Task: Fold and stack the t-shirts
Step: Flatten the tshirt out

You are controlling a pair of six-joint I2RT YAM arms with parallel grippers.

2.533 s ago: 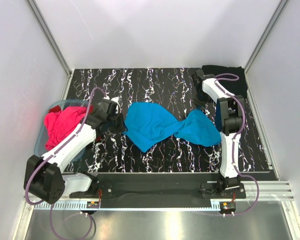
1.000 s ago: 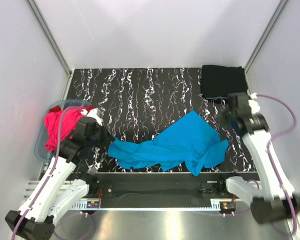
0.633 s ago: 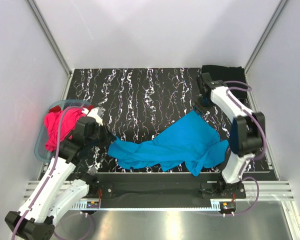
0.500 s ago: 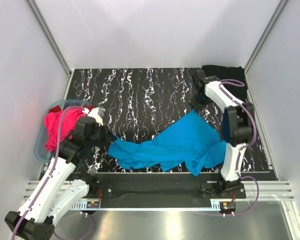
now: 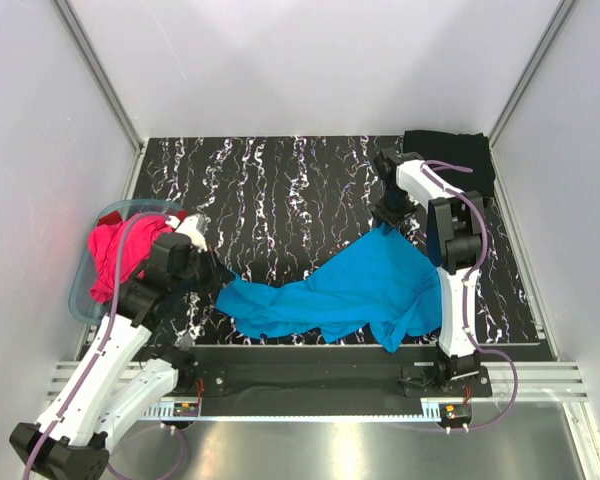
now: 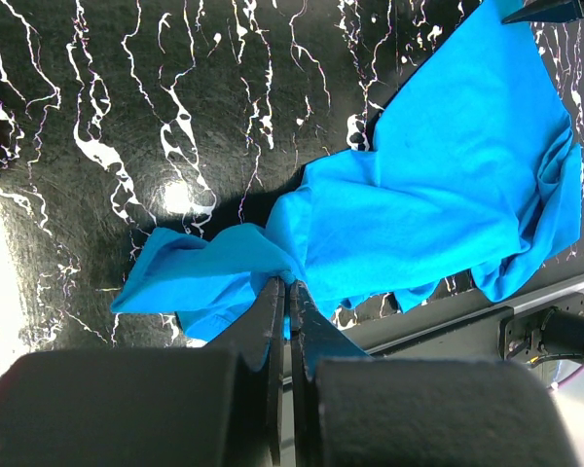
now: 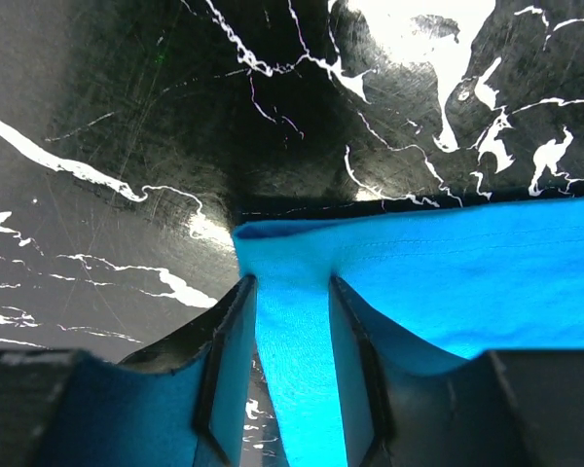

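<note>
A turquoise t-shirt (image 5: pixel 350 290) lies crumpled across the near half of the black marbled table (image 5: pixel 280 180). My left gripper (image 5: pixel 216 281) is shut on its bunched left end; in the left wrist view the jaws (image 6: pixel 287 283) pinch a fold of the turquoise t-shirt (image 6: pixel 438 185). My right gripper (image 5: pixel 388 218) is at the shirt's far corner, open, its fingers astride a flat strip of the turquoise t-shirt (image 7: pixel 448 263), the gap (image 7: pixel 290 282) filled by cloth. A folded black t-shirt (image 5: pixel 448 160) lies at the far right corner. Magenta and red t-shirts (image 5: pixel 120 250) are heaped at the left.
A translucent pale-blue tub (image 5: pixel 78 294) at the left edge holds the pink and red shirts. White walls close in the table on three sides. A metal rail (image 5: pixel 310 365) with both arm bases runs along the near edge, just below the shirt's hem.
The right arm swung in from the right side to the turquoise shirt's far corner, and its jaws widened a little. The shirt and left arm stayed put.
</note>
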